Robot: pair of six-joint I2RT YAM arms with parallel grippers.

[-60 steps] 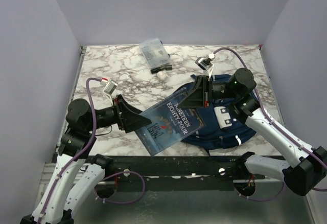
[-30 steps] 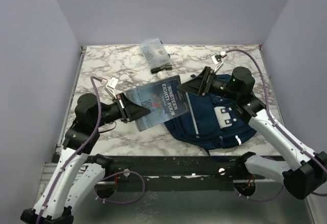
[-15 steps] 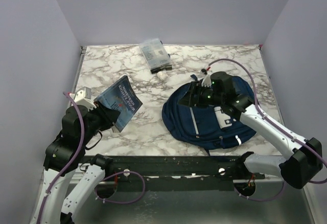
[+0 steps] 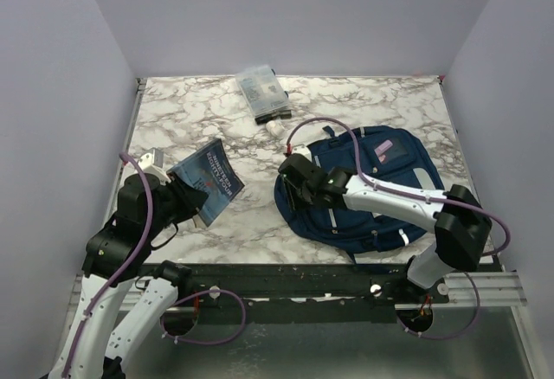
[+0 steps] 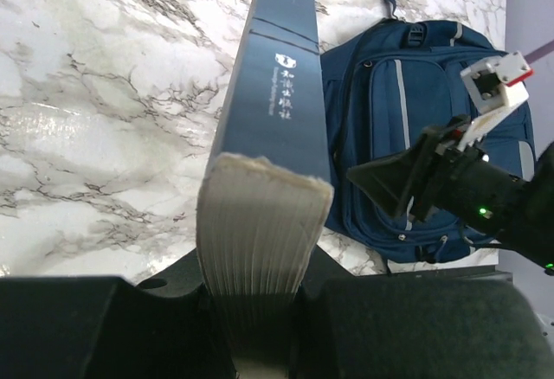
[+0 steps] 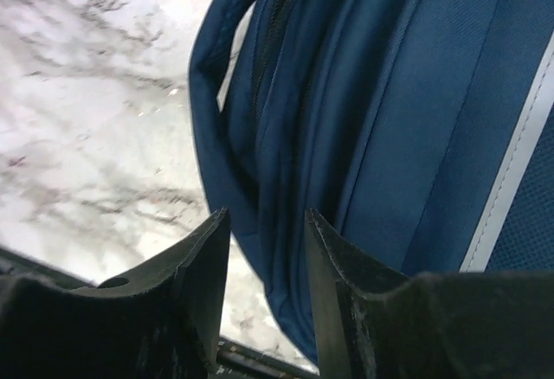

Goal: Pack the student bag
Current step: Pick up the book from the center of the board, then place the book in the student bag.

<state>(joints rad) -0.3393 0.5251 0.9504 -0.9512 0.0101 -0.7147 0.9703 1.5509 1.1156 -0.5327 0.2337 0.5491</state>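
The student bag (image 4: 374, 182) is a navy backpack lying flat on the marble table at right, also in the left wrist view (image 5: 407, 128). A dark blue book (image 4: 212, 182) is held up over the table's left side, tilted, page edges toward the wrist camera (image 5: 264, 223). My left gripper (image 4: 187, 197) (image 5: 260, 275) is shut on its lower end. My right gripper (image 4: 299, 190) (image 6: 264, 223) sits low at the bag's left edge. Its jaws stand partly open, with a fold of the bag's blue fabric (image 6: 286, 137) between them and a sliver of marble still showing beside the left finger.
A clear plastic pouch (image 4: 262, 92) with dark items lies at the back centre, a small white object (image 4: 274, 125) just in front of it. The black rail (image 4: 286, 275) marks the table's near edge. Lilac walls enclose the left, back and right sides.
The left arm has drawn the book back off the bag to the table's left side. The right gripper has dropped to the bag's left edge and its jaws have widened.
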